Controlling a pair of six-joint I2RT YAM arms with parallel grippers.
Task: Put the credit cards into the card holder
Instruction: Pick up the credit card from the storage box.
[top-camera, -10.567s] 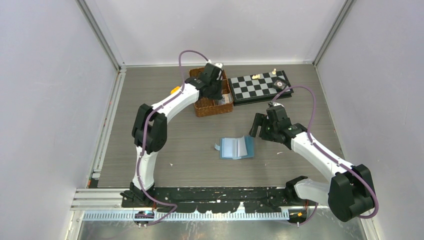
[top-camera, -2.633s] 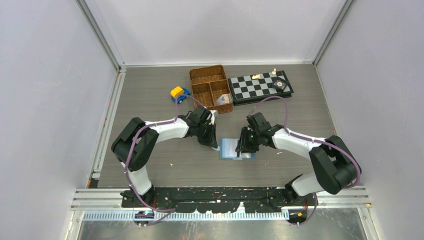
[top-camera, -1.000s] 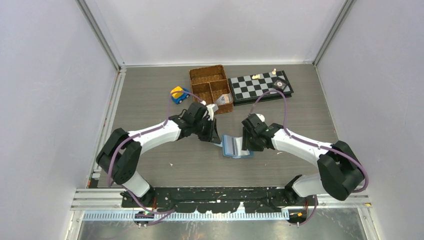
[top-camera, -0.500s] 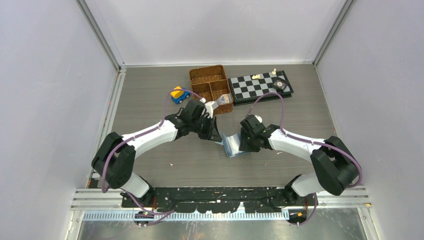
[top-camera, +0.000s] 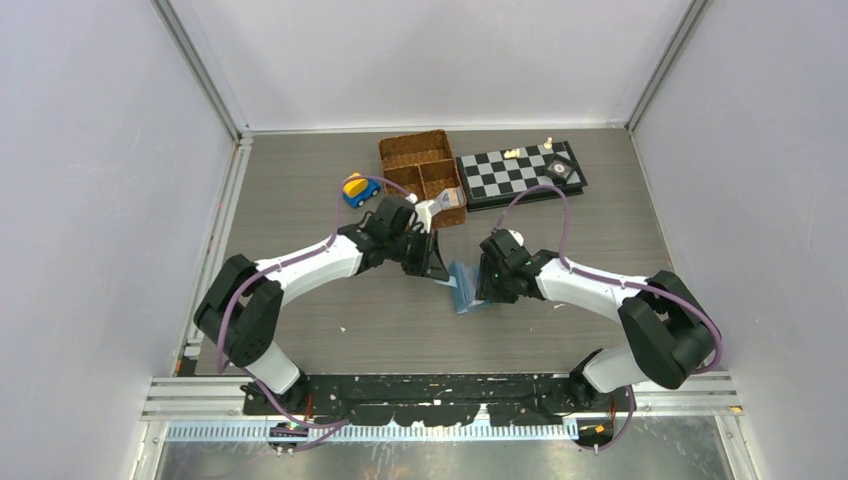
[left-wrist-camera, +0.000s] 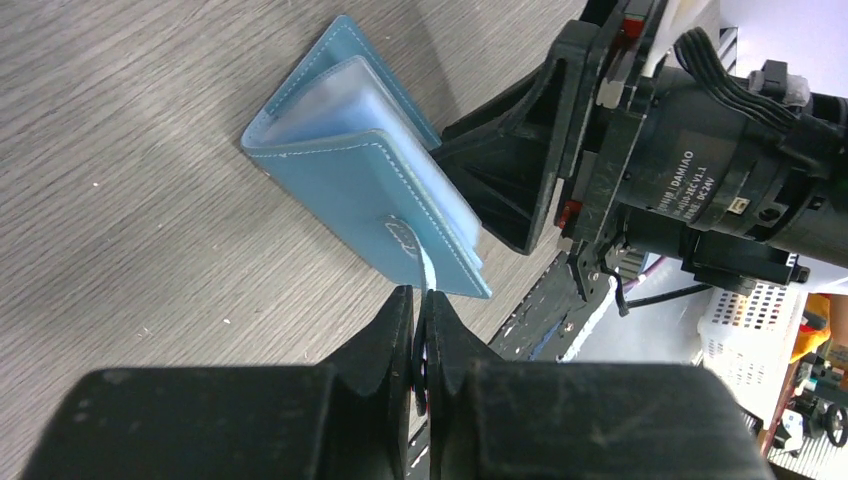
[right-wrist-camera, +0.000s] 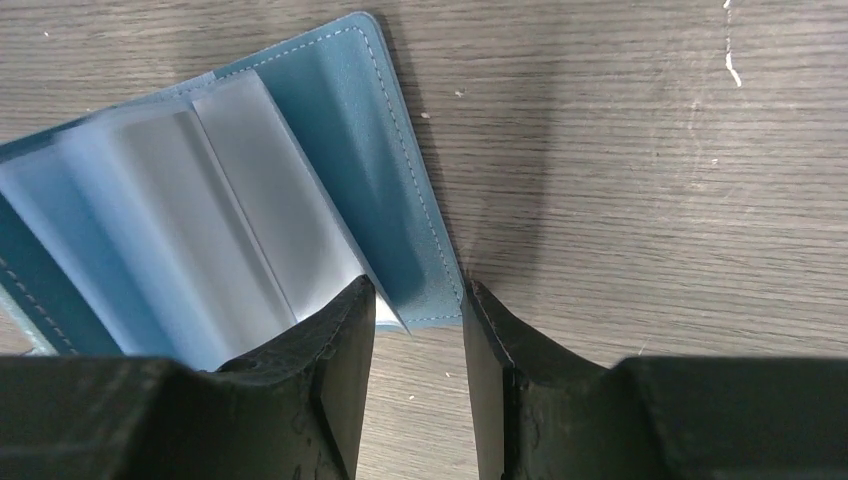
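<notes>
From above, the grey wood-grain worktop (top-camera: 300, 310) carries one small teal-blue folding card holder (top-camera: 466, 288) near its middle, well apart from every edge. Open worktop runs from it to the near edge and out to the left and right edges. The left tool (top-camera: 436, 268) and right tool (top-camera: 487, 287) meet at it from either side. Toward the far edge stand one brown wicker basket (top-camera: 412, 163) with three compartments, one black-and-white chessboard (top-camera: 520, 175) just beside it, and one blue-and-yellow toy car (top-camera: 357, 189). A pale credit card (top-camera: 448, 197) shows in the basket's near right compartment; how many lie there cannot be told.

In the left wrist view, the card holder (left-wrist-camera: 350, 190) stands tented on the worktop (left-wrist-camera: 120, 200), covers partly spread. The left tool (left-wrist-camera: 421, 296) is clamped shut on its pale snap tab (left-wrist-camera: 424, 268). The right arm's black housing (left-wrist-camera: 690, 160) sits close behind.

In the right wrist view, the card holder (right-wrist-camera: 330, 150) lies spread, pale blue pockets uppermost. The right tool (right-wrist-camera: 416, 312) has its jaws apart, the cover's corner between them. Bare worktop (right-wrist-camera: 650, 150) lies beyond that cover's edge.
</notes>
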